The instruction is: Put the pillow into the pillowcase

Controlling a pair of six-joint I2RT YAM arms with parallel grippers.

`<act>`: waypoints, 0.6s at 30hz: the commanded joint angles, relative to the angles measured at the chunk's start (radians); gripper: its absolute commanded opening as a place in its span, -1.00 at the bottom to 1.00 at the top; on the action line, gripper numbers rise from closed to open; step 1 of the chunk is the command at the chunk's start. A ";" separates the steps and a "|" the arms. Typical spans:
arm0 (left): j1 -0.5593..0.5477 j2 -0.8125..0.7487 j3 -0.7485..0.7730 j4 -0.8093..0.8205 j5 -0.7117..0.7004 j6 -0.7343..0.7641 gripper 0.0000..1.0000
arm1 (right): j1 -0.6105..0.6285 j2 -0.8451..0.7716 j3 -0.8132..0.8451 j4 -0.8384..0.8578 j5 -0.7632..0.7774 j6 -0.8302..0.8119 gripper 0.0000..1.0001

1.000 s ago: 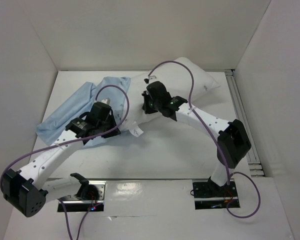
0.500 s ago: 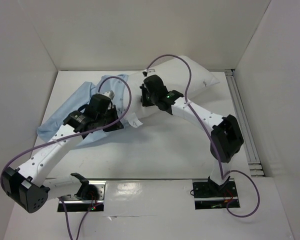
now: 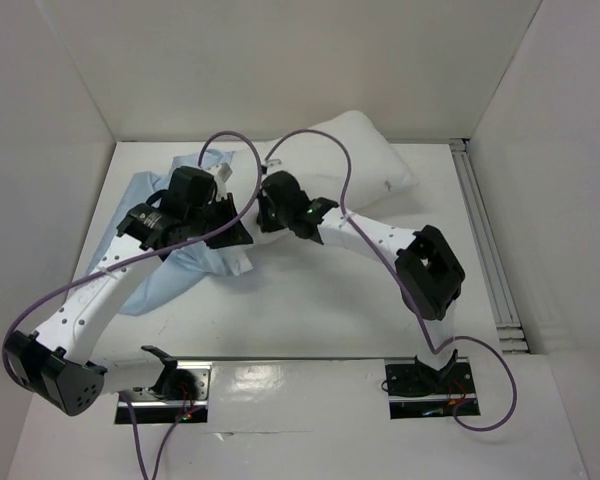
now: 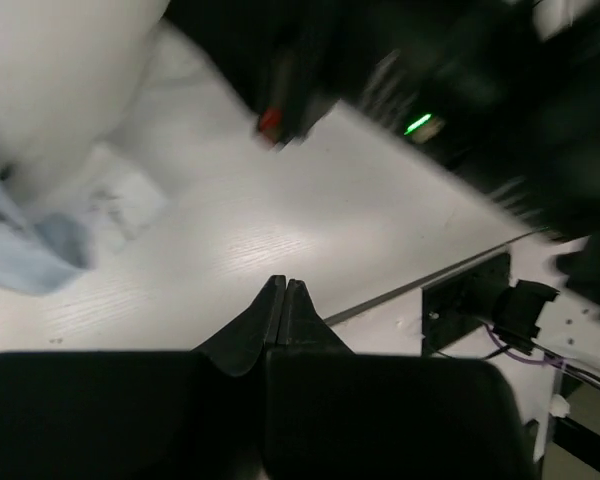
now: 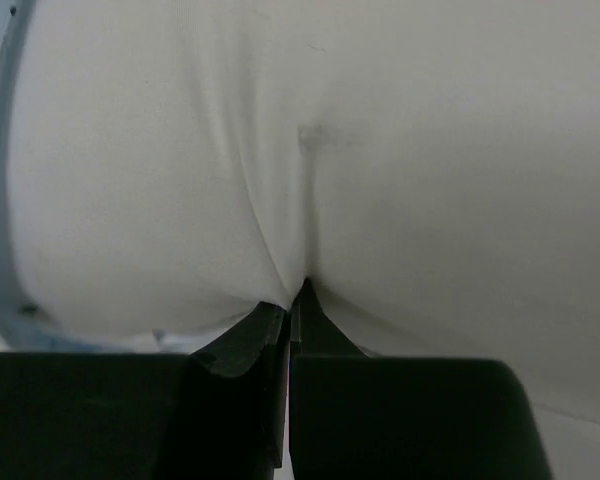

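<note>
Entry: plump white rectangular fabric pillow [image 3: 365, 150], on your counter [image 3: 320, 300], mostly outside the wrinkly light blue thin-fabric pillowcase [image 3: 150, 285] beside it. Your right gripper [image 5: 292, 300] pinches a pillow fold. Your left gripper [image 4: 283, 300] is closed on nothing (seemingly). Insertion looks barely started.

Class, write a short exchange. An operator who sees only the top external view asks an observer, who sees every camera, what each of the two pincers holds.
Operator: My view hides the fingertips. Does the right pincer have the pillow?
Observer: Yes. The right wrist view shows it shut on a pinched fold of the pillow.
Operator: And is the left pincer gripping the pillowcase?
Observer: No cloth shows in it. In the left wrist view its tips are shut together over the bare table, and the pillowcase lies off to the left.
</note>
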 commanded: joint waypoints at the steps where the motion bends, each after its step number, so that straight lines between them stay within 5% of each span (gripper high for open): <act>1: 0.032 0.003 0.046 0.046 0.125 -0.018 -1.00 | 0.086 0.024 -0.066 0.116 -0.053 0.064 -1.00; 7: 0.032 0.061 0.066 0.055 0.128 -0.018 -1.00 | 0.063 -0.106 -0.172 0.254 -0.064 0.122 -1.00; 12: 0.089 0.061 0.115 -0.008 -0.044 -0.027 -1.00 | 0.029 -0.117 -0.131 0.203 -0.041 0.079 -1.00; 15: 0.089 0.051 0.124 -0.136 -0.315 -0.044 -0.58 | 0.029 -0.117 -0.145 0.192 -0.050 0.079 -1.00; 16: 0.089 0.034 0.092 -0.155 -0.351 -0.044 -0.16 | 0.029 -0.126 -0.164 0.192 -0.050 0.079 -1.00; 18: 0.098 0.002 0.002 -0.155 -0.416 -0.058 0.18 | 0.029 -0.126 -0.175 0.201 -0.059 0.088 -1.00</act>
